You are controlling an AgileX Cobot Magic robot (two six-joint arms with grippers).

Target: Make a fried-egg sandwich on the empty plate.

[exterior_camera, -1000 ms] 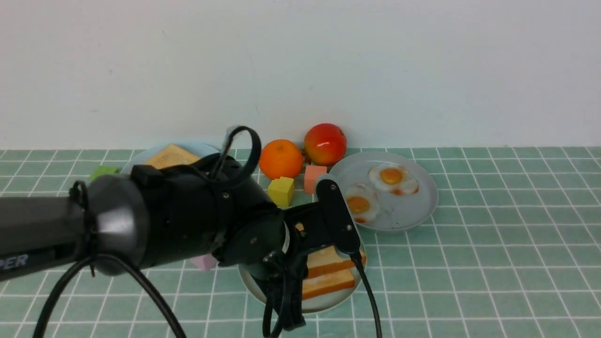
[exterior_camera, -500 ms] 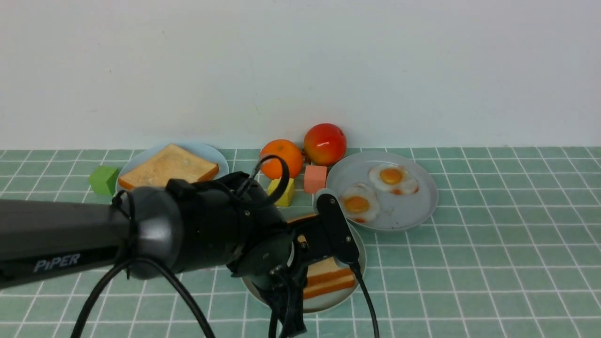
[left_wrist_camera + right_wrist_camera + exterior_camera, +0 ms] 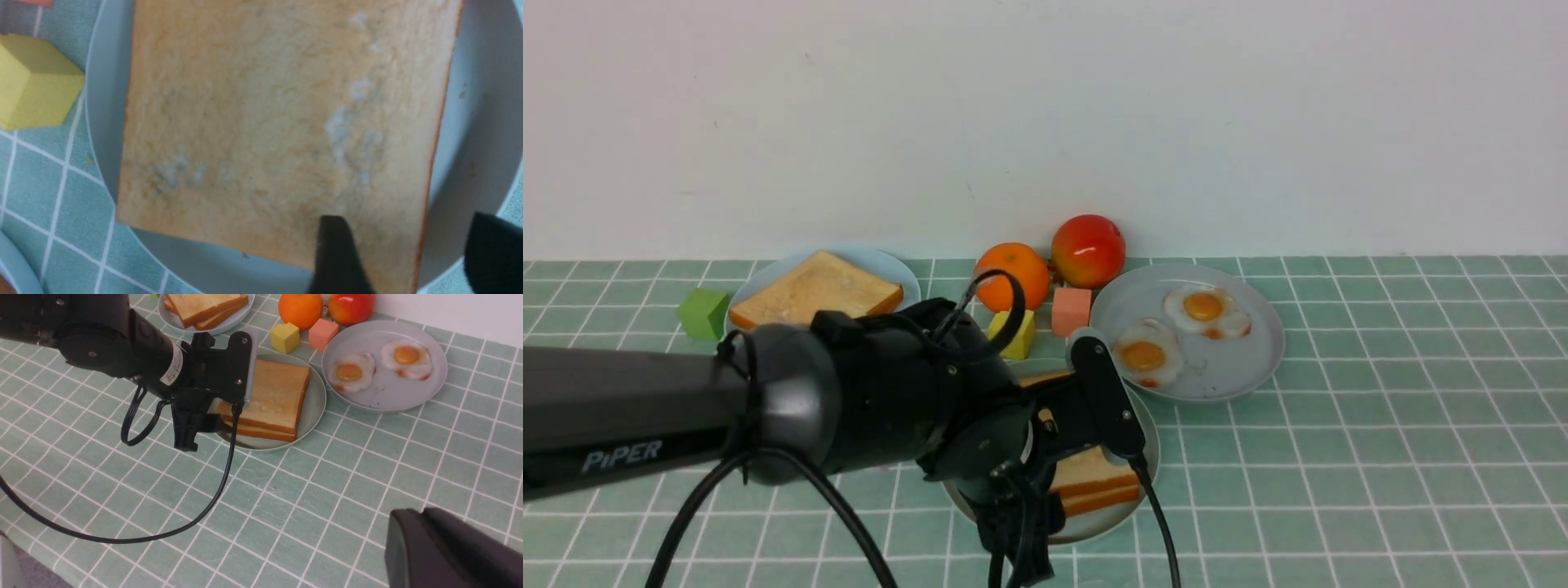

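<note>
Seemingly almost done, the sandwich [image 3: 273, 390] sits stacked on the teal plate [image 3: 315, 408], any fried egg hidden between slices, and the left gripper [image 3: 404, 222], jaws apart above it, need only withdraw.

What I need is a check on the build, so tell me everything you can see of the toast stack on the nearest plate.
The sandwich is two square, toy-like toast slices with golden-tan faces and orange-brown crusts. They lie flat, stacked nearly flush, on the pale teal plate. No egg shows between them. The left gripper hangs open near one corner, with one finger over the top slice; whether it touches cannot be told.
</note>
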